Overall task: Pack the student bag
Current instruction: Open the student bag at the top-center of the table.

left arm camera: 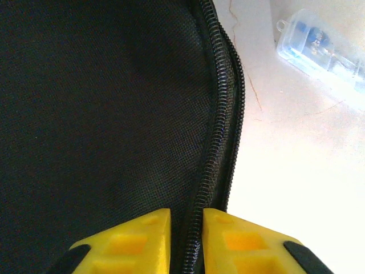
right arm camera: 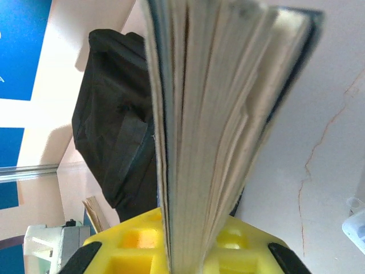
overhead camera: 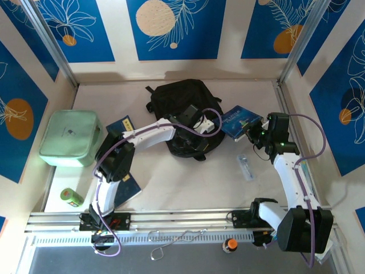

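Mint-green case (overhead camera: 71,137) sits by the bench's left edge. Green can (overhead camera: 71,197) near the front-left corner. Clear plastic box (overhead camera: 245,168) right of centre. Right gripper (right arm camera: 191,221) clamps a blue book (overhead camera: 239,121) just right of the student bag (overhead camera: 177,97). Bag lies at back centre; left gripper (left arm camera: 187,216) narrow, its fingers astride the zip edge. Pale, crack-lined bench top (overhead camera: 188,182); blue leaf-print wall panels (overhead camera: 174,28).
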You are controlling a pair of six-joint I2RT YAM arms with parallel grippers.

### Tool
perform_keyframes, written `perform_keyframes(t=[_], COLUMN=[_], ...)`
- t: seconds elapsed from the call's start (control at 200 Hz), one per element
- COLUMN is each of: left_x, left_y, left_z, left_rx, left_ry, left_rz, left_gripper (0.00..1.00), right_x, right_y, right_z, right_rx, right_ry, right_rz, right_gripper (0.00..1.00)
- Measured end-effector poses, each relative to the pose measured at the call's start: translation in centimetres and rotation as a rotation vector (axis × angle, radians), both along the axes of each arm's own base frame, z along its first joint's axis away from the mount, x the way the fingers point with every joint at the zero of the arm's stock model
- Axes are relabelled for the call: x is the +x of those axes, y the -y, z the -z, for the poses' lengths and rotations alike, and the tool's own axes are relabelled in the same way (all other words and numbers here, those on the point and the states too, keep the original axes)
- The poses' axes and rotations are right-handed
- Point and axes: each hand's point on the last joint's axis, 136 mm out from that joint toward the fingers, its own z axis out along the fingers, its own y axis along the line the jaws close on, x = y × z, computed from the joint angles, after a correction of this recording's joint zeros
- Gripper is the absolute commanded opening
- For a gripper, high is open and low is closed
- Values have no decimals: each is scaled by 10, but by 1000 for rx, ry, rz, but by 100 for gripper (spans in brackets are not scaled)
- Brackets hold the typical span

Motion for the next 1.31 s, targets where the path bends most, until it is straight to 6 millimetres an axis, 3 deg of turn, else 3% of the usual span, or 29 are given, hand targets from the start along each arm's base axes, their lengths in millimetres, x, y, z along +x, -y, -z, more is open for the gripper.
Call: perform_keyframes(t=[0.185, 0.435, 0.875, 1.085, 1.195, 1.305], left_x=[2, 0, 11, 23, 38, 58], left_y=[-2, -8, -10, -19, -30, -44], left_z=[5, 9, 0, -4, -17, -44], left_rx=[28, 69, 95, 84, 58, 6], left_ry=[9, 24, 62, 44, 50, 87], left_rz=[11, 56, 35, -25, -87, -170], left_gripper=[32, 36, 7, 0, 0, 0], right_x=[-2, -4, -8, -15, -20, -25], right_y=[1, 5, 10, 22, 30, 34], right_z=[-6, -12, -3, -13, -25, -37], right_rx=[-1, -12, -6, -8, -13, -19], right_ry=[19, 41, 9, 35, 74, 117], right_rz=[12, 33, 57, 100, 128, 146], right_gripper=[6, 6, 6, 6, 6, 6])
